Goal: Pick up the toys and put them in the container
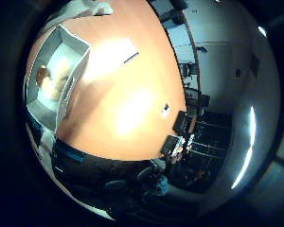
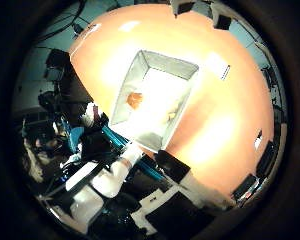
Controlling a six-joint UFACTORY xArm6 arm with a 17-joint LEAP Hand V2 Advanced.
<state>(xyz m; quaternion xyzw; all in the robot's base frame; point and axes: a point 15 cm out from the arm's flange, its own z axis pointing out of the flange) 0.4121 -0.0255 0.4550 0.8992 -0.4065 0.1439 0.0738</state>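
From the thumb side I look down into the white container (image 2: 157,97), which sits open on the orange table (image 2: 225,115). An orange toy (image 2: 134,99) lies inside it near one wall, with a paler toy (image 2: 172,115) further across the floor of the box. Parts of my hand (image 2: 112,177) show at the edge, white and black, but I cannot tell how the fingers are set; nothing is visibly held

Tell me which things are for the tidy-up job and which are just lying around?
For the job:
- white container
- orange toy inside it
- robot's hand

Just lying about:
- white card on the orange table, beside the container
- small dark tag on the table
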